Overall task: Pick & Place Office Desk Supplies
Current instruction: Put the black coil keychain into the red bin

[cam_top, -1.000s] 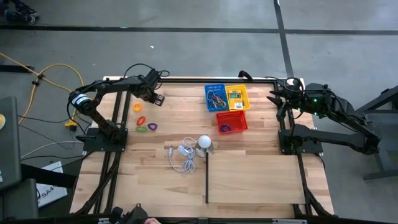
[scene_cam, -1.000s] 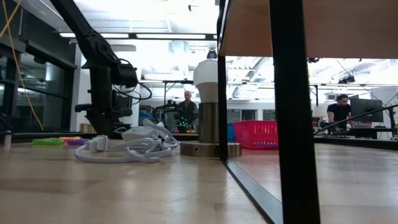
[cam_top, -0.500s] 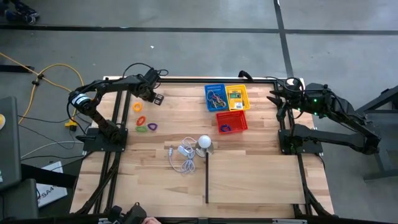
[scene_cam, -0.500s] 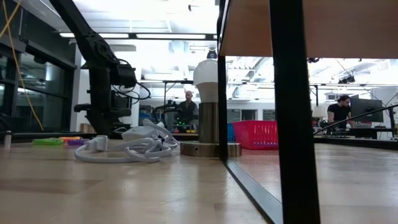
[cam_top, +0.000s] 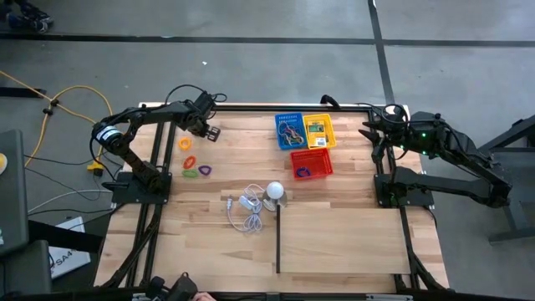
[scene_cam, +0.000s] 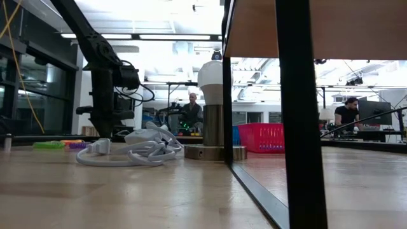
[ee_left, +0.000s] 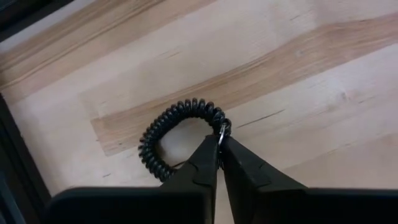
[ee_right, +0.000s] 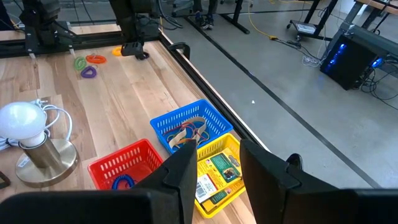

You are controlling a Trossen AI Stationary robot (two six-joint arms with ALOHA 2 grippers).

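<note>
High view: the wooden table (cam_top: 334,234) is lying under both arms, a dark divider strip (cam_top: 277,241) running across its near half.

The left arm is reaching over the far left part of the table. The left gripper (ee_left: 219,144) is pinching together on the black coiled ring (ee_left: 171,137), its fingertips meeting at the small metal loop on the coil's rim; the ring is lying flat on the wood directly ahead of the fingers (ee_left: 205,163). In the high view the left gripper (cam_top: 209,132) is sitting just beyond the orange ring (cam_top: 185,144), with the pink ring (cam_top: 189,160), green ring (cam_top: 191,174) and purple ring (cam_top: 204,170) lying a little farther toward the near side.

The right arm is waiting at the table's far right edge. The right gripper (ee_right: 214,163) is holding its fingers apart with nothing between them. Just ahead of those fingers, three baskets are sitting together: the blue basket (ee_right: 166,124) carrying red and tan rubber bands (ee_right: 189,132), the yellow basket (ee_right: 231,144) carrying yellow-and-green packets (ee_right: 216,169), and the red basket (ee_right: 118,163) carrying a blue ring (ee_right: 123,182).

Beyond the baskets from the right gripper, the white bulb (ee_right: 20,119) is standing upright on its silvery base, touching the coiled white cord (cam_top: 245,211). In the low view the bulb (scene_cam: 212,76) and cord (scene_cam: 133,149) are showing side by side.
</note>
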